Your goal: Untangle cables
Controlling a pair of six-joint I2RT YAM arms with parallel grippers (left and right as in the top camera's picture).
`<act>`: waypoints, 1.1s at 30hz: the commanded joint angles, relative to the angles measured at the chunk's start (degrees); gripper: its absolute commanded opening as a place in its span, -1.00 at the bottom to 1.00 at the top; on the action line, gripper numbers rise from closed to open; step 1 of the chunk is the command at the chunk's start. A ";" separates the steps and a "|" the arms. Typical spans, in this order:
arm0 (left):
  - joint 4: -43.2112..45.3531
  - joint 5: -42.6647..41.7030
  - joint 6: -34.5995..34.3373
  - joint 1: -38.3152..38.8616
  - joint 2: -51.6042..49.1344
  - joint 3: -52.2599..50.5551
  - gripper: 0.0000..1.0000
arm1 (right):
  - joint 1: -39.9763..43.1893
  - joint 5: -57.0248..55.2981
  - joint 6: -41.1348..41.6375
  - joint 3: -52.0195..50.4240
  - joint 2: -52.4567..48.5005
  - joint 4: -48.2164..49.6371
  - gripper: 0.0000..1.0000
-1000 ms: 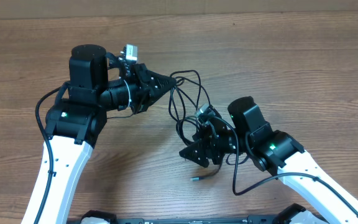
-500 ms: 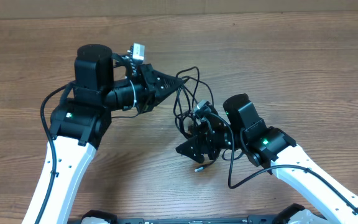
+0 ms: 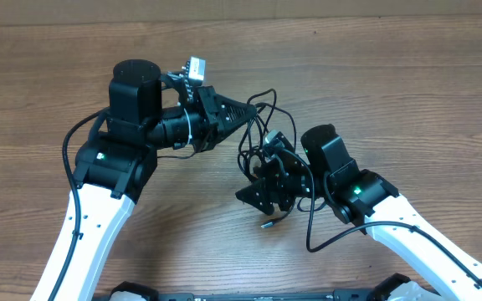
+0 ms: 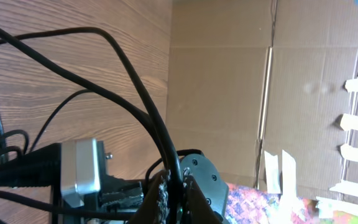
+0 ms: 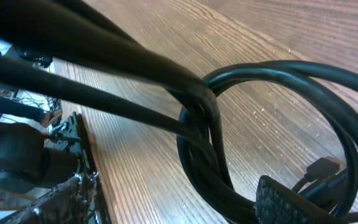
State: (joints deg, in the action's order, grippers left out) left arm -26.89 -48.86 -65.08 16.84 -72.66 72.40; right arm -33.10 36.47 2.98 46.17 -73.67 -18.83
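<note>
Open wood of the table [image 3: 408, 92] fills the upper and right frame. The cables [image 3: 262, 138] sit tangled at centre, strung between both pincers. The left gripper [image 3: 252, 109] is clamped on a strand; the right gripper [image 3: 262, 192] is spread wide, loops between its fingers.

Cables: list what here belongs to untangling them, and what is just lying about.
Belongs to the job:
- cables, tangled between the two arms
- left gripper, jaws shut on the cables
- right gripper, jaws open with the cables passing between them

Just there:
- table
- cardboard wall behind the table
</note>
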 commanded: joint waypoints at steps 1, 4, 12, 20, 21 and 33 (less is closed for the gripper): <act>1.01 -0.50 -1.42 0.83 0.37 1.27 -0.92 | -0.33 -0.61 -0.11 1.07 -0.09 0.74 0.43; 1.03 0.46 -1.46 0.83 0.37 1.27 -0.92 | -0.33 -0.28 -0.07 1.07 -0.09 0.68 0.15; 1.05 1.95 -1.86 0.81 0.37 1.27 -0.92 | -0.33 2.91 -0.07 1.07 -0.09 0.50 -0.70; 0.98 7.48 -1.81 0.72 0.37 1.27 -0.92 | -0.33 4.79 -0.07 1.05 -0.09 -0.61 -0.92; 0.98 8.00 -1.77 0.72 0.37 1.27 -0.92 | -0.33 4.79 -0.07 1.07 -0.09 -0.81 -0.92; -6.16 25.35 6.60 0.70 0.35 1.27 0.07 | -0.33 4.79 -0.07 1.07 -0.09 -1.38 -0.92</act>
State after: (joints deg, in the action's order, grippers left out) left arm -31.92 -30.13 -63.16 17.28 -72.66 72.40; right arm -33.10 40.29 3.01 46.17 -73.67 -20.56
